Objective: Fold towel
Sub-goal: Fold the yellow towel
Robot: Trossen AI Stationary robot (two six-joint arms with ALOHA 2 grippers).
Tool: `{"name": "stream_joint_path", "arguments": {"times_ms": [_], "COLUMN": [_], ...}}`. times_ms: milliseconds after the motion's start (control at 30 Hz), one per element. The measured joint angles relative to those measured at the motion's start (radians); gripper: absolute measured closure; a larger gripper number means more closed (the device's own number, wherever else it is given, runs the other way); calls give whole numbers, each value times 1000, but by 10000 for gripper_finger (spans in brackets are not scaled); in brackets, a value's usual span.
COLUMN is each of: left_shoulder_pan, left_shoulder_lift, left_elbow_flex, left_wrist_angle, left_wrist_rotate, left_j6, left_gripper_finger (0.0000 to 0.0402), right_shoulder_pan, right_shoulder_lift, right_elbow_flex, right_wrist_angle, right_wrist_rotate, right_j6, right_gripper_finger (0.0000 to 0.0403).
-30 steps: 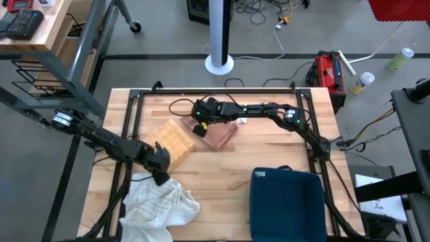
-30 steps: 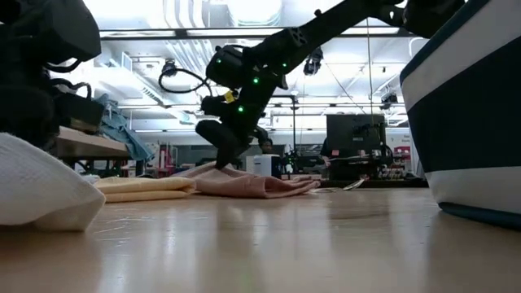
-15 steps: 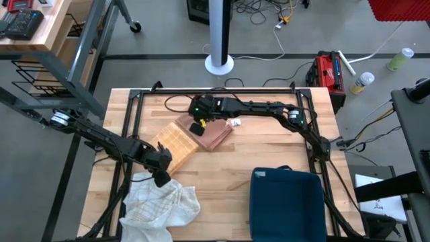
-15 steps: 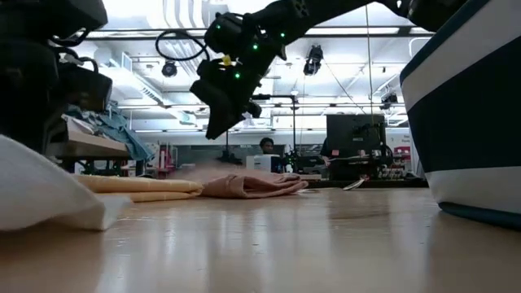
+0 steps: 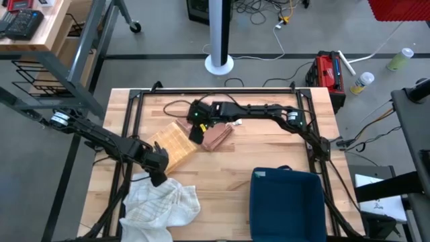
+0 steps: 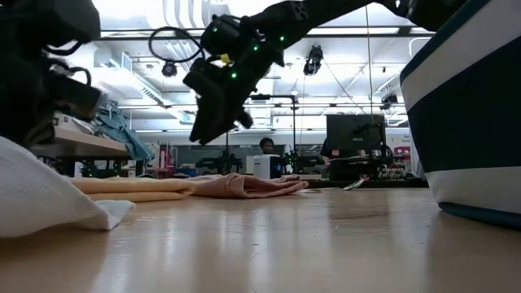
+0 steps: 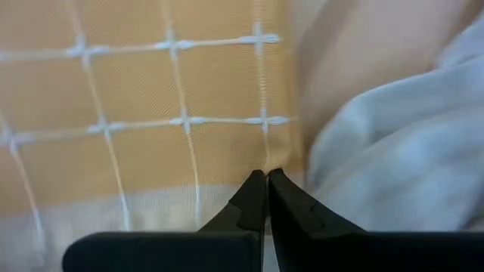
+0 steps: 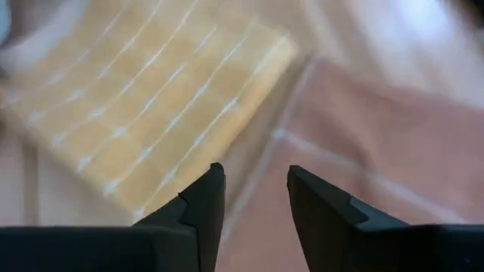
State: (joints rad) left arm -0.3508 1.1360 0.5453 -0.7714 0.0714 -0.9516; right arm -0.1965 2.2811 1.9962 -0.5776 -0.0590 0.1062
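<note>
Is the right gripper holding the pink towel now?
No: the right gripper is open and empty, above the pink towel.

Grey concrete floor (image 5: 269,60) surrounds the wooden table (image 5: 282,151). A white pole on a round base (image 5: 219,62) stands beyond the far edge, with cables (image 5: 269,17) lying near it. A red case (image 5: 328,70) sits on the floor by the far right corner, two bottles (image 5: 363,82) beside it. A wooden bench (image 5: 33,27) occupies the far left. Ceiling strip lights (image 6: 187,16) are lit. A monitor (image 6: 354,134) stands in the background, and a person (image 6: 266,146) sits nearby.
</note>
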Motion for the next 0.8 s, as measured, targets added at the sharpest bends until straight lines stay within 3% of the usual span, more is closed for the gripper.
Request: {"name": "stream_joint_path", "arguments": {"times_ms": [133, 300, 400, 467, 800], "left_shoulder_pan": [0, 0, 0, 0, -5], "left_shoulder_lift": [8, 7, 16, 23, 22], "left_elbow_flex": [0, -5, -13, -26, -114], "left_wrist_angle": [-138, -138, -132, -116, -24], "left_wrist_rotate": [-4, -2, -2, -1, 67], "left_j6": [-2, 73, 80, 81, 100], "left_gripper_finger": [401, 401, 401, 401, 401], "right_shoulder_pan": [27, 42, 40, 35, 32], "right_shoulder_lift": [44, 89, 111, 112, 110], "right_elbow_flex": [-12, -12, -12, -12, -12], "right_wrist_angle": [40, 87, 108, 131, 180], "right_wrist_rotate": [-2, -6, -83, -126, -122], "right_j6": [31, 114, 150, 179, 239], "right_gripper_finger": [264, 271, 268, 259, 199]}}
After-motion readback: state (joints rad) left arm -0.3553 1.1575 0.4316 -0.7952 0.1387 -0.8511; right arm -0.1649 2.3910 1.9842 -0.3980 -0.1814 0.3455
